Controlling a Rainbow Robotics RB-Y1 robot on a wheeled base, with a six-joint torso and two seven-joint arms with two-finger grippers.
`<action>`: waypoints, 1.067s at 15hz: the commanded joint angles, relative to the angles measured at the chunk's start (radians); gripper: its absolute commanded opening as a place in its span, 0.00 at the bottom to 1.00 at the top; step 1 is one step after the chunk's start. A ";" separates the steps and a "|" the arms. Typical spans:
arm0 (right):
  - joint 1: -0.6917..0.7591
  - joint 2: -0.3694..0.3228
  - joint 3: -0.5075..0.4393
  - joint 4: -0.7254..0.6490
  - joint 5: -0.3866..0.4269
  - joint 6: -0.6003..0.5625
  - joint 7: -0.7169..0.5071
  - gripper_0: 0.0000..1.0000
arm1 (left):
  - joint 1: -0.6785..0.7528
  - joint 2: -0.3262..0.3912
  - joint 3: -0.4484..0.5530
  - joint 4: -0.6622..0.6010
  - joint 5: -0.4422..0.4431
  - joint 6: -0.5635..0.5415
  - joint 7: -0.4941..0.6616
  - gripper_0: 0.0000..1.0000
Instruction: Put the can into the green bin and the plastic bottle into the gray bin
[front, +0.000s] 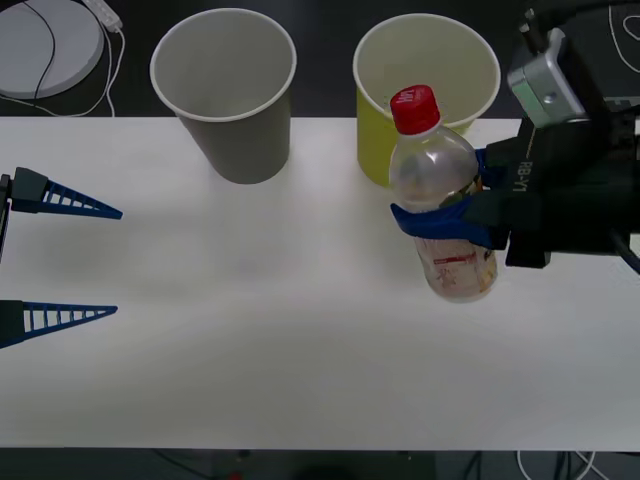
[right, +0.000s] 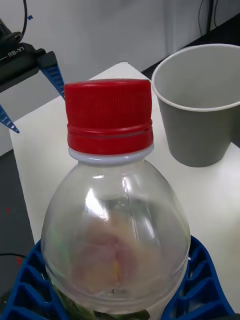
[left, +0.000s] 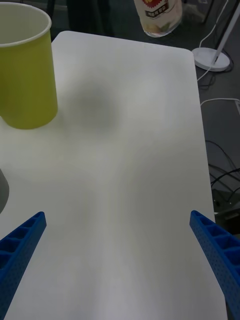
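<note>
Right tool (front: 450, 205) is closed around the plastic bottle (front: 440, 190), held upright above the bench (front: 250, 330) just before the green bin (front: 425, 70). Recommended: carry it across, centre the base over the gray bin (front: 225, 90), then release. Left tool (front: 65, 260) waits spread wide, empty, at the bench's left side.

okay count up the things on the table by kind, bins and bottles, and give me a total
Bins: 2, the gray bin and the green bin
Bottles: 1, the plastic bottle, held off the table in the right pincer
Total: 3
</note>
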 joint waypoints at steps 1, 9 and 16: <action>-0.124 -0.005 0.084 0.088 0.004 0.001 0.000 0.00 | 0.000 0.000 0.000 0.000 0.000 0.000 0.000 1.00; -0.459 -0.031 0.292 0.307 0.001 -0.006 -0.001 0.00 | 0.000 0.000 0.000 0.000 0.000 0.000 0.000 1.00; -0.693 0.036 0.357 0.467 -0.006 -0.169 -0.001 0.00 | 0.000 0.000 0.000 0.000 0.000 0.000 0.000 1.00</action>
